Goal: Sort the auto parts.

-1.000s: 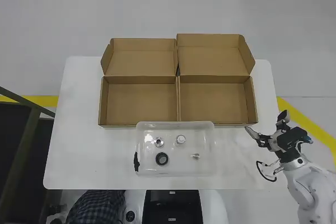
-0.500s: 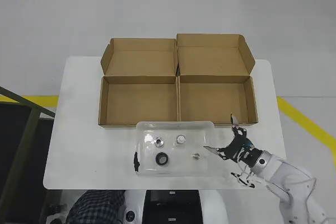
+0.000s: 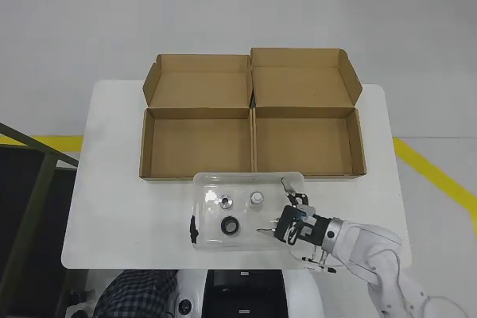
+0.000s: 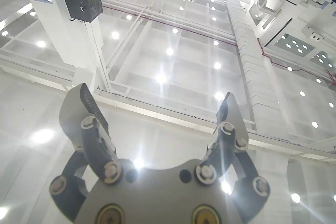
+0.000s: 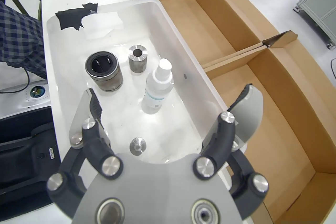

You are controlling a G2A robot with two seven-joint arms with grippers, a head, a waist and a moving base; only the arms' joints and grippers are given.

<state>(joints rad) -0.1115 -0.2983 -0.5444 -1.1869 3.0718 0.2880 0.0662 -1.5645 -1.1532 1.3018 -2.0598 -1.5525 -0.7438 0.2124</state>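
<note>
While under cardboard boxes [image 3: 199, 147], white table [image 3: 111, 175] on grey floor [image 3: 48, 56].

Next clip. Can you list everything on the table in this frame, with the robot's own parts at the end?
white table: 1, white, under everything.
brown open cardboard boxes: 2, brown, side by side on the table's far side.
translucent white plastic bin: 1, whitish, in front of the boxes.
dark steel cylindrical bearing: 1, dark grey, upright in the bin.
small steel bushing with a centre hole: 1, grey, upright beside the bearing.
small white spray bottle: 1, white, upright mid-bin.
small silver flanged metal piece: 1, silver, on the bin floor, below the right gripper.
black tape scrap: 1, black, on the bin's end rim.
right gripper: 1, grey and black, open, over the bin.
left gripper: 1, grey and black, open, pointing at the ceiling.
</note>
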